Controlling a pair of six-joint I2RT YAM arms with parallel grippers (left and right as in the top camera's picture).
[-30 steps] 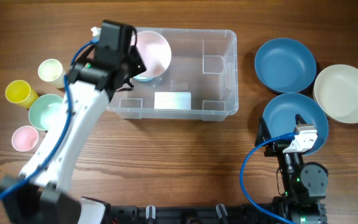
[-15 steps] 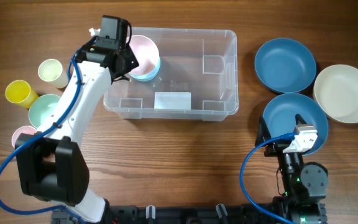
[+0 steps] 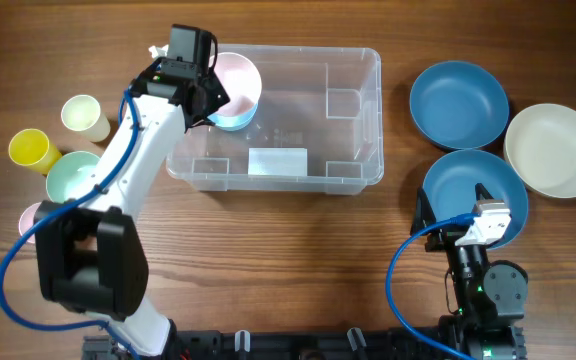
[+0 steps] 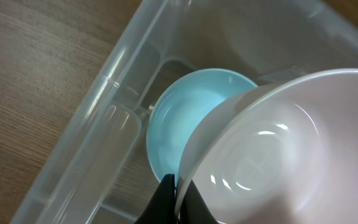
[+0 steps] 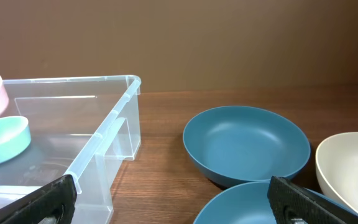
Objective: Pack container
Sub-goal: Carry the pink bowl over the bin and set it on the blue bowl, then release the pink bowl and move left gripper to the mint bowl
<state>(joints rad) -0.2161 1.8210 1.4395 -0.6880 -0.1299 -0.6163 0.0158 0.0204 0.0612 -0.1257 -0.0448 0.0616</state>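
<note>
Item: yellow cup [image 3: 30,150], cream cup [image 3: 82,116], mint bowl [image 3: 73,180] and pink cup [image 3: 26,218], on the table well to the left of the left pincer [image 3: 211,95]; judged unpacked stock. Item: left pincer, clenched on the rim of the pink bowl [image 4: 291,155], holding it tilted over the light blue bowl [image 4: 185,118] directly beneath; judged a nesting placement, to save room. Item: the container [image 3: 376,110], under and to the right of that pincer, otherwise bare, white label [image 3: 277,161] on its base. Item: right pincer [image 5: 176,202], released, fingers wide, parked low. Near blue bowl [image 3: 468,180] just below it, far blue bowl [image 3: 458,103] ahead, cream bowl [image 3: 555,150] to its right; likely awaiting packing.
</note>
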